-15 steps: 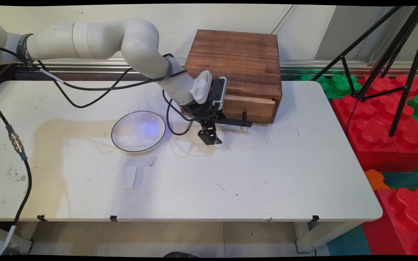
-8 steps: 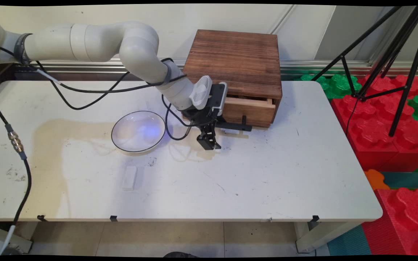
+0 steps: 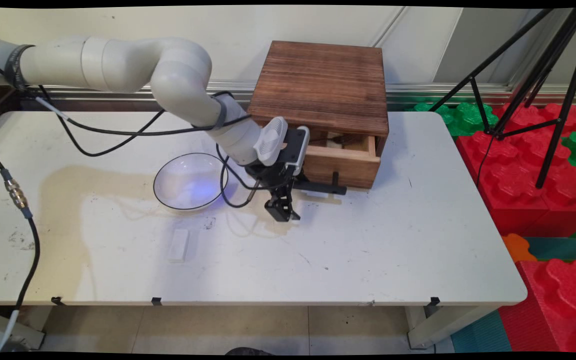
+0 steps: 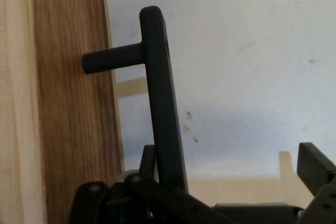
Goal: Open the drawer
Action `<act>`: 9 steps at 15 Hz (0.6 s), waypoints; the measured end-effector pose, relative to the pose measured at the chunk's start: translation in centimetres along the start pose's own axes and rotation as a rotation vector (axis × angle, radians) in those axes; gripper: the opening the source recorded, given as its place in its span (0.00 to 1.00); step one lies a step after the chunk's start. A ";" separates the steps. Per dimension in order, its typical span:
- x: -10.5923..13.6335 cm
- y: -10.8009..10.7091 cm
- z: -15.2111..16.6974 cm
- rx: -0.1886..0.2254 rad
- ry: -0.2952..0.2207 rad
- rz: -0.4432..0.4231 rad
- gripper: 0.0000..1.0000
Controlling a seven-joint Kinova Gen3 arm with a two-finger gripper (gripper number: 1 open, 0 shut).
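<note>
The claw [image 3: 280,212] sits mid-frame, hooked on the black handle [image 3: 324,187] of the wooden box's [image 3: 323,85] drawer [image 3: 342,160], which is pulled partway out. Can't tell if the claw's actually pinching the bar or just spread around it. A glass bowl [image 3: 190,181] sits just left on the white bench [image 3: 368,250], and a small white block [image 3: 178,245] lies lower left.

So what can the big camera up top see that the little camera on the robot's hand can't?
Only the main view shows the glass bowl, the small white block, the wooden box's top and the toy bricks. Only the hand view shows, close up, the handle's post joining the drawer front. Both show the black handle, the drawer, the gripper and the white table.
</note>
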State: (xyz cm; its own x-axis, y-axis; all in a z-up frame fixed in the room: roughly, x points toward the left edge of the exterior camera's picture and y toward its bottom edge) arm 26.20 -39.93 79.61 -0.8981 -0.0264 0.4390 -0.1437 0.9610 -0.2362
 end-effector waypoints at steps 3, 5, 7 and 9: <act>0.2 1.5 -0.3 -0.015 0.005 0.010 1.00; 0.4 2.3 -0.5 -0.024 0.007 0.016 1.00; 0.6 3.4 -0.7 -0.036 0.012 0.022 1.00; 0.7 4.4 -0.9 -0.048 0.015 0.027 1.00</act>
State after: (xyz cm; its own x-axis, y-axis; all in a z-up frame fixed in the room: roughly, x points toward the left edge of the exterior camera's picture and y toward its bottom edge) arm 25.28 -35.53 79.65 -0.8947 0.0032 0.4466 -0.0995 0.9734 -0.2063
